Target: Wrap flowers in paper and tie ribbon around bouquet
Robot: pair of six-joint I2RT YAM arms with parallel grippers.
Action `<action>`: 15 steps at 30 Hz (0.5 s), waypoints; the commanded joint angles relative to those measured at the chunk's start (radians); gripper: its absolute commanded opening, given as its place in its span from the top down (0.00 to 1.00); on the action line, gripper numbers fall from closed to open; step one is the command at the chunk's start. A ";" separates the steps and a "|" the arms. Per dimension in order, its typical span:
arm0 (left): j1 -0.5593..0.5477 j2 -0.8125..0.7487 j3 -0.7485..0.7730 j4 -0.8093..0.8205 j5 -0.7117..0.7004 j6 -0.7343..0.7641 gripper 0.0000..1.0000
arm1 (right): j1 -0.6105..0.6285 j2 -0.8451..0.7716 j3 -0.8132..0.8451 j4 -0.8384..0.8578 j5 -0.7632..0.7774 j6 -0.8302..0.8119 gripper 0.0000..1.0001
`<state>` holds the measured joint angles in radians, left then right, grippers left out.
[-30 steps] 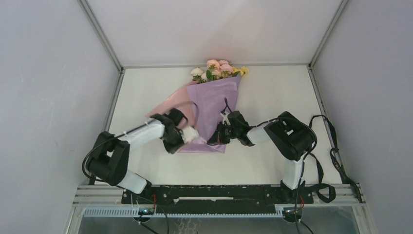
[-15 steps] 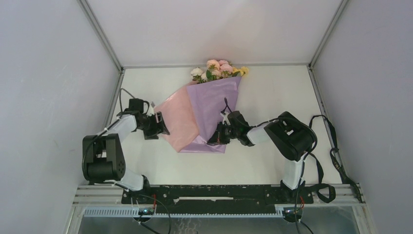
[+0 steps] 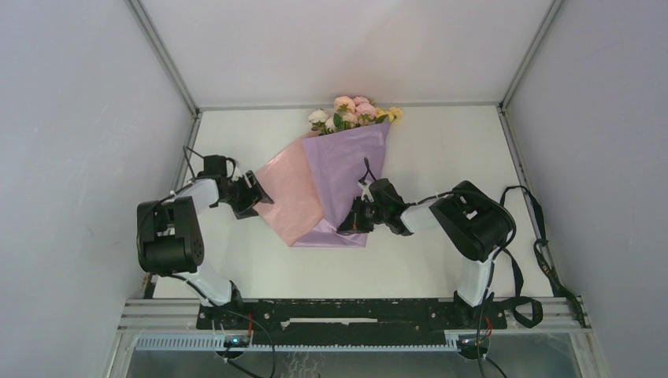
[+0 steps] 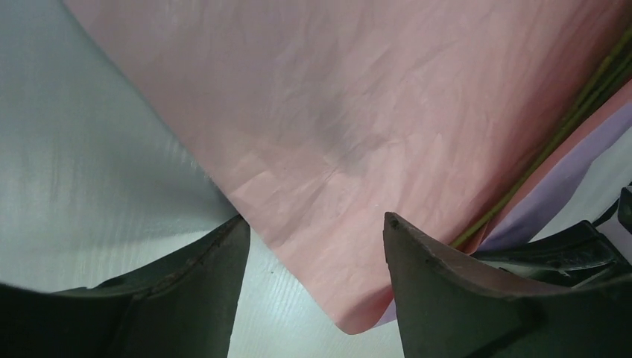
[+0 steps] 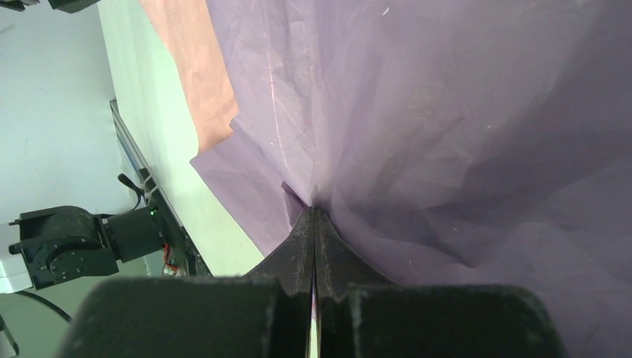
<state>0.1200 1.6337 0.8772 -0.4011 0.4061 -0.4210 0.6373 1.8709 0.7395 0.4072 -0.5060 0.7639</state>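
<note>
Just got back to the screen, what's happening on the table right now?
Mid-wrap. The right gripper is shut on the lilac fold of the paper near its near end, holding it over the flowers, whose blooms stick out at the far end. The left gripper has its jaws open at the edge of the paper's pink side, which lies spread flat, and holds nothing.

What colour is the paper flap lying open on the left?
The paper flap is salmon pink, clearest in the left wrist view.
</note>
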 commanded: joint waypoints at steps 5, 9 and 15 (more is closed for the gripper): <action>-0.029 0.112 0.012 0.004 0.138 -0.014 0.41 | -0.017 -0.005 -0.042 -0.166 0.105 -0.077 1.00; -0.061 0.126 -0.009 0.007 0.192 -0.026 0.46 | -0.018 -0.016 -0.042 -0.184 0.111 -0.088 1.00; -0.061 0.042 -0.039 0.012 0.227 -0.056 0.47 | -0.023 -0.027 -0.042 -0.190 0.112 -0.093 1.00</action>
<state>0.0643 1.7237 0.8783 -0.3679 0.6254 -0.4576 0.6285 1.8378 0.7334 0.3504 -0.4870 0.7372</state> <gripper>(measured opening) 0.523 0.006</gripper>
